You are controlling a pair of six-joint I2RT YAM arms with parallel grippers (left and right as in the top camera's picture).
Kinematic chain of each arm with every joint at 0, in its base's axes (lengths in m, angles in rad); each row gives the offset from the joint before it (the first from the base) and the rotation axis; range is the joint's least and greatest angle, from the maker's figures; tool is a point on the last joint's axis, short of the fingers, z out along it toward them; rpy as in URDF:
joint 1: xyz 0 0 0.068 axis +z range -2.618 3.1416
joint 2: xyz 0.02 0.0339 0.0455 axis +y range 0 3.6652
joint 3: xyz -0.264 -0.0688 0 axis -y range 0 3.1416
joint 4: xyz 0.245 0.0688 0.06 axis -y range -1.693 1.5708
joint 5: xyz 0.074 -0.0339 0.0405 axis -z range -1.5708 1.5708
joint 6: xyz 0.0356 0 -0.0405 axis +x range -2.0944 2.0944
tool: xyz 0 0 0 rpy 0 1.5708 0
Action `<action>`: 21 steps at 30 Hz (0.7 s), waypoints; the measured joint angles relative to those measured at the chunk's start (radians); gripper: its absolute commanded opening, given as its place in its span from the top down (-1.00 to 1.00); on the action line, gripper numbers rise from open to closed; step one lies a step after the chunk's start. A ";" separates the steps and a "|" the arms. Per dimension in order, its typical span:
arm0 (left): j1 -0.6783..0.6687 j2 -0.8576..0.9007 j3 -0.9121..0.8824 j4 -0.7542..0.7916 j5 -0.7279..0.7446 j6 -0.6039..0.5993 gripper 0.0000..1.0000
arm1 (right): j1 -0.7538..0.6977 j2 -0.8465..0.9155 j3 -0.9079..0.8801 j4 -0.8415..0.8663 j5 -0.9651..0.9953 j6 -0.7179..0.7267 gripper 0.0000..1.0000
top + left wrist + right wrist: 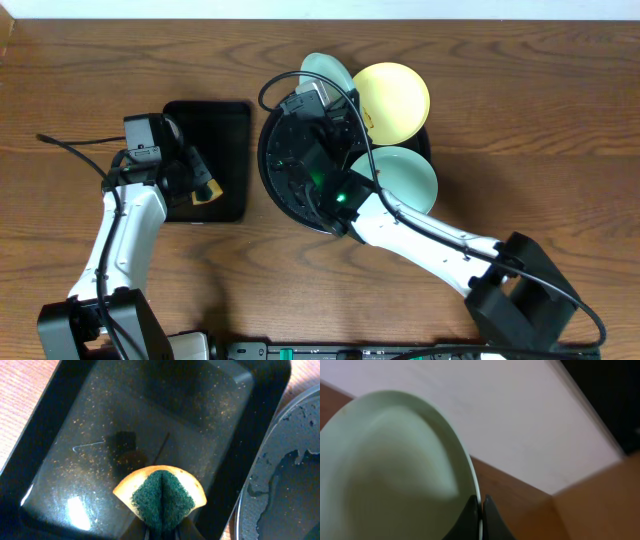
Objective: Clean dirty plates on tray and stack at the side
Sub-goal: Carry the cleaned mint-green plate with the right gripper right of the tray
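My right gripper [321, 93] is shut on the rim of a pale mint plate [326, 71], holding it tilted over the far edge of the round black tray [285, 190]. In the right wrist view the jaws [481, 512] pinch this plate's [395, 470] thin edge. A yellow plate [392, 100] and a second mint plate [402, 180] lie on the tray's right side. My left gripper [204, 188] is shut on a folded yellow sponge with a green scrub face [161, 495], held just above the rectangular tray.
A smaller rectangular black tray [215, 130] lies left of the round one, its wet speckled floor [150, 420] under the sponge. The round tray's rim [248, 510] borders it on the right. Bare wood tabletop [520, 120] surrounds both trays.
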 measured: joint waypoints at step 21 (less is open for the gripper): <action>0.000 0.000 0.000 -0.005 0.009 0.000 0.83 | -1.065 -0.222 0.024 -0.716 -1.165 0.481 0.98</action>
